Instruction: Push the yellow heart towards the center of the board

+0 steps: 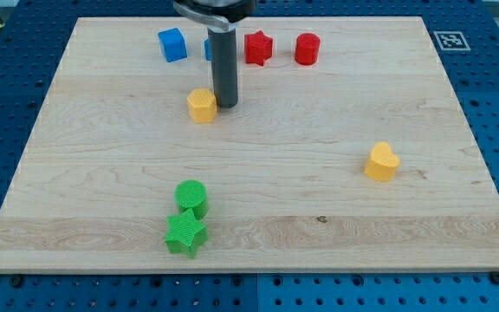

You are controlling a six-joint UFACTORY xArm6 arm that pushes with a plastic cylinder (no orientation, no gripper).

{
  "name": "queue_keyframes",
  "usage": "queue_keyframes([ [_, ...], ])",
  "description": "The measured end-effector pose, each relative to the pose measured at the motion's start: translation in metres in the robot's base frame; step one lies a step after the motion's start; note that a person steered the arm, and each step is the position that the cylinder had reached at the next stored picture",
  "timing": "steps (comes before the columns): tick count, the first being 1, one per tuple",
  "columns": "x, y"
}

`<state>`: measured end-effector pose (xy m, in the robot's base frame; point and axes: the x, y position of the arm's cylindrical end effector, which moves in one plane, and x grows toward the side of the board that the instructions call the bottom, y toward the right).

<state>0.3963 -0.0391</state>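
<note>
The yellow heart [381, 162] lay near the bench's right edge, about halfway down it and well apart from every other block. The bench [319, 234] was a pale wooden board. The arm carried no claw, only a dark rod whose tip [225, 105] rested on the wood toward the top edge, left of the middle, just beside a second yellow block [202, 105] of a roughly hexagonal shape, on that block's right. Along the top edge stood a blue cube [172, 44], a blue block [207, 48] mostly hidden behind the rod, a red star [258, 48] and a red cylinder [307, 48]. Near the bottom edge, left of the middle, a green cylinder [191, 197] touched a green star [185, 234] just below it.
</note>
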Motion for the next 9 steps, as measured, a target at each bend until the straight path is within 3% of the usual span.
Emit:
queue_keyframes([
  [1,0.019,-0.011],
  [4,0.019,-0.081],
  [5,0.042,-0.053],
  [6,0.095,0.010],
  [8,0.162,0.189],
  [9,0.166,0.238],
])
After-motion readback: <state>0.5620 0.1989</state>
